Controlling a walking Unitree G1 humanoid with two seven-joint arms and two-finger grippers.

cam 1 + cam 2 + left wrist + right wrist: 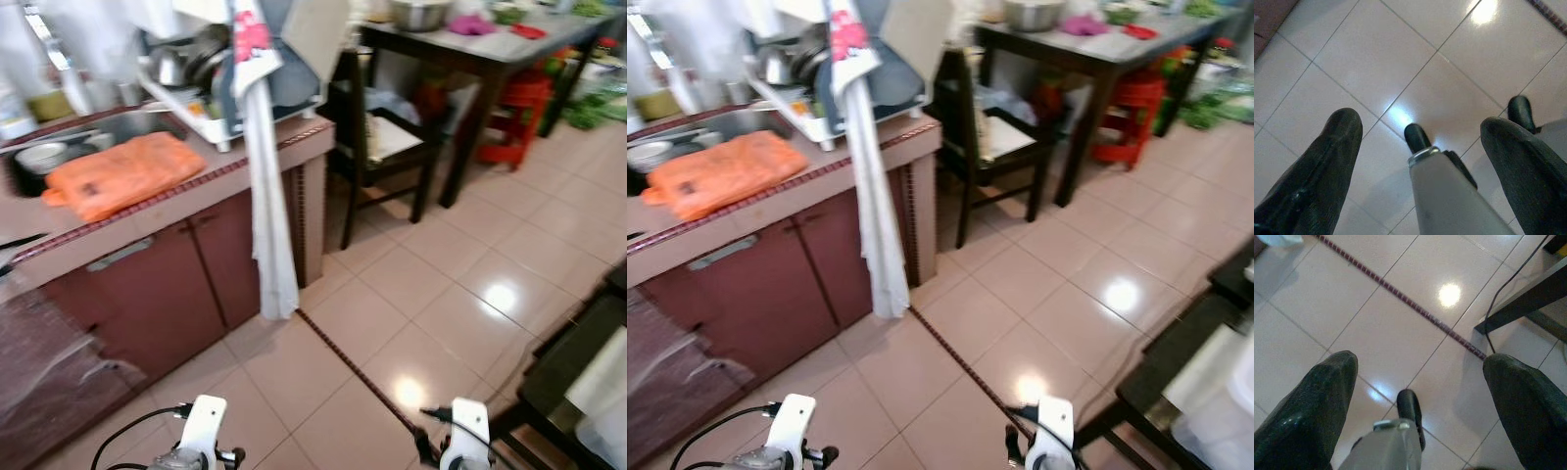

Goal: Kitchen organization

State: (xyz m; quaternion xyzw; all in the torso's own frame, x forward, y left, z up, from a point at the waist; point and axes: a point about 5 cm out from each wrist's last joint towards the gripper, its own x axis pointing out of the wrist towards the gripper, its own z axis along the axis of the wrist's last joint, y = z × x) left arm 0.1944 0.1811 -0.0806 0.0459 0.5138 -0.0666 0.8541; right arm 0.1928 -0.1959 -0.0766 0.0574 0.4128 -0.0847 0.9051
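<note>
- Left gripper [1420, 142] hanging low over the tiled floor [431, 294], fingers [1317, 171] spread wide apart, nothing between them
- Right gripper [1418, 382] likewise low above the floor, fingers [1308, 406] spread wide, holding nothing, near a dark mosaic strip [1400, 296] set into the tiles
- Beside the right gripper, a dark furniture leg [1523, 298] with a thin black cable [1503, 284] trailing down to the floor
- In the head views, both wrists at the bottom edge, left [201, 431] and right [468, 441]
- Ahead on the left, a pink worktop [186, 196] over reddish-brown cabinet doors [147, 294]
- Orange plastic bag [122, 174] lying flat on the worktop, just in front of the sink [59, 147]
- White cloth [269, 196] hanging down past the worktop's corner almost to the floor
- White dish rack [211, 103] behind the cloth, holding metal pots [186, 59], blurred
- Farther off, a dark wooden chair [382, 137] pushed against a dark table [490, 54]
- On the table, a metal bowl [419, 14] and a pink item [472, 24], too blurred to name
- Red plastic stool [517, 113] under the table's far side, greens [588, 113] on the floor beyond
</note>
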